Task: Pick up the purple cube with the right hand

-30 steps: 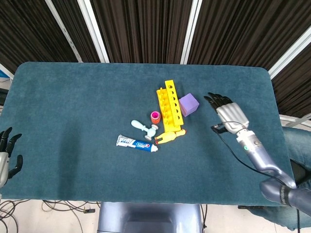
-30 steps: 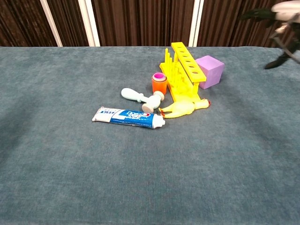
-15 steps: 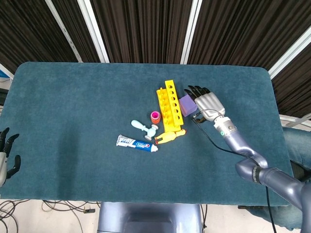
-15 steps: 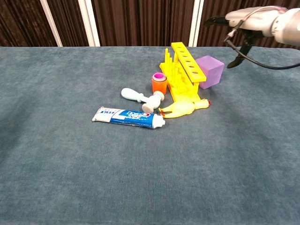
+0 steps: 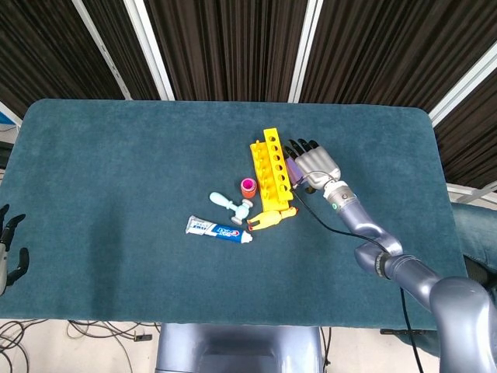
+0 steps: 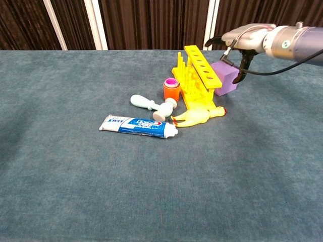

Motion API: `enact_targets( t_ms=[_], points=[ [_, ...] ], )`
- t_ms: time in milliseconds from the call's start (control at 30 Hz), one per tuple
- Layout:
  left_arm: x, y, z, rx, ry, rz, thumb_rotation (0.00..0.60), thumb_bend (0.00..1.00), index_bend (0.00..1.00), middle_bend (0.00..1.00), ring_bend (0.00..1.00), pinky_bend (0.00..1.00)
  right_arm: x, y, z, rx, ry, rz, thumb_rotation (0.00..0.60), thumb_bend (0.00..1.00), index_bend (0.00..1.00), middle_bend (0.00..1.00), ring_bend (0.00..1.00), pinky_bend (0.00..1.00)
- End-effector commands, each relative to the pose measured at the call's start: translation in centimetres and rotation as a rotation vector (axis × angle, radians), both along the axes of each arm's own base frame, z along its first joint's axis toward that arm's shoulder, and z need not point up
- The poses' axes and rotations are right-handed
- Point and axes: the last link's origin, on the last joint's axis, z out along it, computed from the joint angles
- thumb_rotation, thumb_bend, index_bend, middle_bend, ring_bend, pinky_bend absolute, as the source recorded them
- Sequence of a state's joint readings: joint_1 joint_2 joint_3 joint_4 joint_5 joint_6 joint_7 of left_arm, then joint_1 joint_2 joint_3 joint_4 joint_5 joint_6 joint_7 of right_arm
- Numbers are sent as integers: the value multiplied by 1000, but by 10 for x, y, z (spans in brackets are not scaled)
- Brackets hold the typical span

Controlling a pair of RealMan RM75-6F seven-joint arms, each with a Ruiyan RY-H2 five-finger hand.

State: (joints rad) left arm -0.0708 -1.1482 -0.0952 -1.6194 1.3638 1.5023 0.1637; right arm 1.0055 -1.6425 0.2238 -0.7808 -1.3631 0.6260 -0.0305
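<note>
**One hand over the cube**

The right hand (image 6: 246, 41) hovers above the purple cube (image 6: 225, 76), fingers (image 5: 299, 147) spread, thumb down its side. The cube sits on the surface (image 5: 116, 171) against the yellow rack (image 5: 269, 169).

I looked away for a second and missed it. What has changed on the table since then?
The right hand swept leftward from the table's right side and now hovers over the purple cube, fingers spread, not yet gripping. The cube, yellow rack, toothpaste and left hand stayed put.
</note>
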Motion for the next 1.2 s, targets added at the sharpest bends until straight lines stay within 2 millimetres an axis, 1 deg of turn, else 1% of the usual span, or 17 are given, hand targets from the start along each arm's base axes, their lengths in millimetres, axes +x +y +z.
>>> enact_targets(
  t_ms=[33, 133, 233, 333, 467, 533, 767, 867, 933, 1067, 1200],
  points=[
    [0, 0, 1, 6, -4, 8, 600, 523, 142, 0, 0, 0, 3, -3, -10, 12, 10, 4, 600, 81, 5, 64, 61, 162],
    [0, -1, 1, 8, -8, 14, 600, 523, 142, 0, 0, 0, 2, -6, -15, 17, 27, 3, 600, 82, 11, 65, 61, 162],
    [0, -1, 0, 8, -7, 18, 600, 523, 143, 0, 0, 0, 1, -8, -20, 25, 57, 6, 600, 81, 24, 88, 61, 162],
    [0, -1, 0, 7, -5, 20, 600, 523, 143, 0, 0, 0, 0, -11, -25, 33, 76, -9, 600, 82, 29, 127, 61, 162],
    [0, -1, 1, 15, -4, 25, 600, 524, 143, 0, 0, 0, -2, -14, -32, 43, 80, -38, 600, 103, 52, 206, 63, 162],
    [-1, -1, 1, 18, -5, 30, 600, 524, 142, 0, 0, 0, -2, -14, -33, 43, 81, -37, 600, 143, 95, 251, 70, 162],
    [0, -1, 1, 20, -12, 39, 600, 524, 143, 0, 0, 0, -3, -14, -35, 3, 101, 16, 600, 429, 311, 429, 181, 162],
    [0, -1, 1, 19, -17, 41, 600, 524, 142, 0, 0, 0, -2, -13, -33, -19, 104, 50, 600, 521, 371, 468, 211, 162],
    [0, 0, 1, 17, -21, 43, 600, 524, 142, 0, 0, 0, -1, -13, -31, -28, 101, 64, 600, 540, 385, 479, 219, 162],
    [1, -1, 0, 14, -24, 46, 600, 524, 142, 0, 0, 0, -3, -13, -23, -34, 51, 71, 600, 543, 387, 480, 222, 162],
    [1, 0, 0, 12, -27, 49, 600, 523, 142, 0, 0, 0, -7, -13, -6, -48, 7, 83, 600, 538, 387, 479, 222, 162]
  ],
)
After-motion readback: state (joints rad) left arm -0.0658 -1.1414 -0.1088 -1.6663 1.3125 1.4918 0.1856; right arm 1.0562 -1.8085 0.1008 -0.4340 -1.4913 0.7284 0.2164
